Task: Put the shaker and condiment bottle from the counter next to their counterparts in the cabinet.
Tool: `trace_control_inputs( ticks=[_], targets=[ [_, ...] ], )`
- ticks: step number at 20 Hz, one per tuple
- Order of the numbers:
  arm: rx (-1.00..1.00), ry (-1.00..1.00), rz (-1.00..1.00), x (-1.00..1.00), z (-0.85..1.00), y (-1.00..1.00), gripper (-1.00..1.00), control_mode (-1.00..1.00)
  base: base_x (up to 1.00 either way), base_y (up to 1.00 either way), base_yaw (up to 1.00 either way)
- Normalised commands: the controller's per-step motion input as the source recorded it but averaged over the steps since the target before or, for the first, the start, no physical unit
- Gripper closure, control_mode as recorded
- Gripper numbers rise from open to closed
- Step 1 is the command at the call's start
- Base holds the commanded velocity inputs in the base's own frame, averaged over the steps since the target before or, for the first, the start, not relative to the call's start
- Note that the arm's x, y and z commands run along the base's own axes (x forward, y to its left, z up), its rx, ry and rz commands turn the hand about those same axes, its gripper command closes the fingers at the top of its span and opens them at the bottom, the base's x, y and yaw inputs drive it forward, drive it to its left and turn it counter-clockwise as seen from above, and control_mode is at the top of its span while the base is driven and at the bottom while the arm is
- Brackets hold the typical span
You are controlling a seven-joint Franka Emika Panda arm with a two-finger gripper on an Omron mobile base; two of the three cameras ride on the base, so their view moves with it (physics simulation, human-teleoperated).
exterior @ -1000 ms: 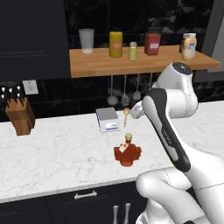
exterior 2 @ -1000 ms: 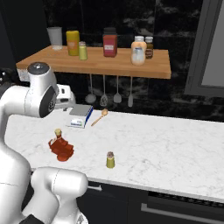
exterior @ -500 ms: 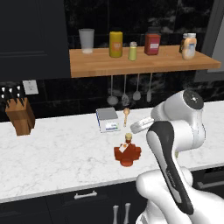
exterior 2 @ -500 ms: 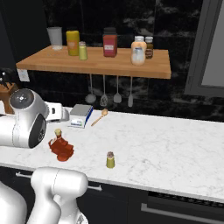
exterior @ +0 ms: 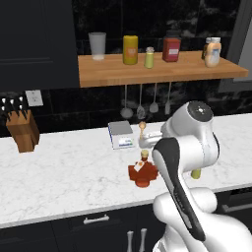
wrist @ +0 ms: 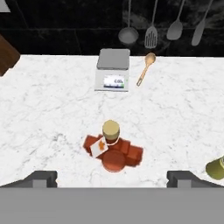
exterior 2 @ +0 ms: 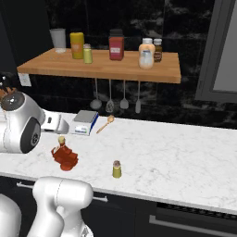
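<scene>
Two things remain unmoved. From the left base view, the squat dark-red condiment bottle (exterior: 142, 172) stands on the white marble table (exterior: 69, 172). From the right, the small olive-yellow shaker (exterior 2: 116, 169) stands nearby, the brown wooden shelf (exterior 2: 106, 69) awaiting both. In the hand view, my claw (wrist: 111, 177) is spread wide, empty, above the bottle.

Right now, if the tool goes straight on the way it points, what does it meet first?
Probably the condiment bottle: it stands upright on the counter between the open tool fingertips. Depth is unclear.
</scene>
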Motion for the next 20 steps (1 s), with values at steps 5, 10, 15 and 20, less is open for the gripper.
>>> trace_control_inputs(
  ticks=[5,10,15,20],
  targets=[
    [0.0,0.06,-0.21,-0.07,0.0,0.01,-1.0,-1.0,0.0,0.0,0.0],
    [0.0,0.0,-0.03,0.0,-0.11,0.02,-1.0,-1.0,0.0,0.0,0.0],
    [0.0,0.0,0.0,0.0,-0.36,0.13,-1.0,-1.0,0.0,0.0,0.0],
    [0.0,0.0,0.0,0.01,-0.26,0.0,-1.0,-1.0,0.0,0.0,0.0]
  ],
)
